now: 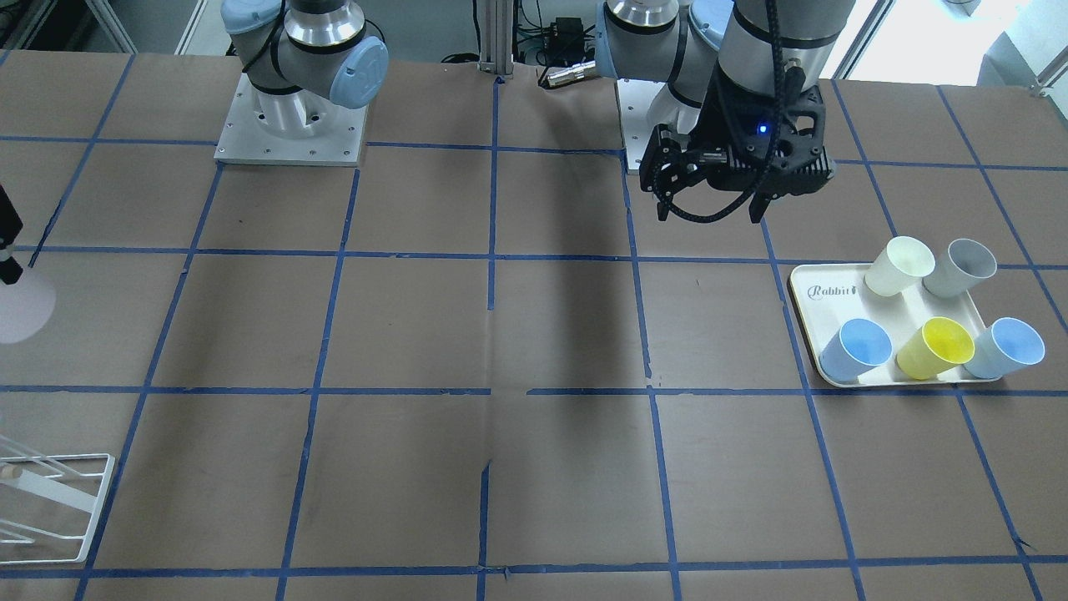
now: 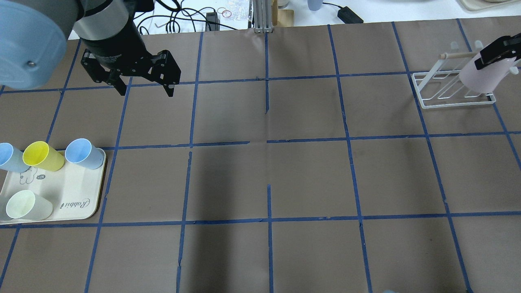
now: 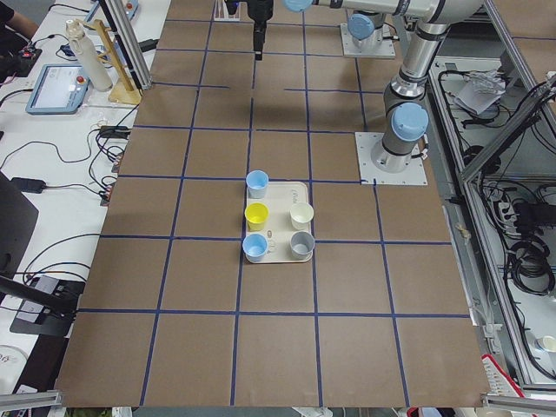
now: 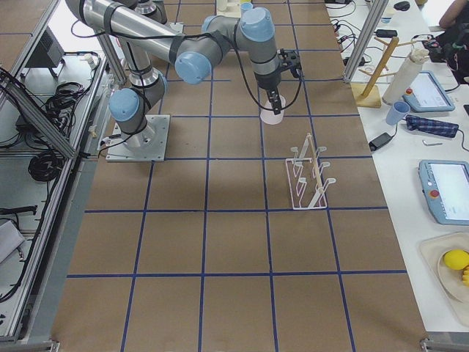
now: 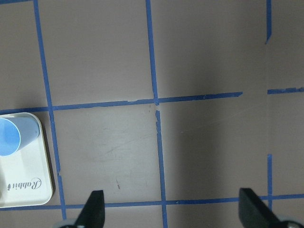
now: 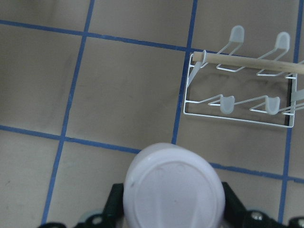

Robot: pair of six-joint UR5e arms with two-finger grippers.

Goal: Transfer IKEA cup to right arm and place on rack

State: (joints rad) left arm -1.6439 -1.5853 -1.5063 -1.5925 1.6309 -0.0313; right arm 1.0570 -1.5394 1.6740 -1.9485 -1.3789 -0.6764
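The pale pink IKEA cup (image 2: 480,77) hangs upside down in my right gripper (image 2: 493,53), which is shut on it. The cup is in the air beside the white wire rack (image 2: 449,91), apart from it. In the right wrist view the cup's base (image 6: 173,190) fills the bottom and the rack (image 6: 237,90) lies ahead. The cup also shows in the front view (image 1: 21,305) and the right side view (image 4: 272,115). My left gripper (image 2: 146,92) is open and empty, high over the table; it shows in the front view (image 1: 709,215) too.
A cream tray (image 2: 81,203) on the robot's left holds blue, yellow, cream-white and grey cups (image 1: 934,346). Blue tape lines cross the brown table. The rack (image 1: 50,501) sits near the table's far edge.
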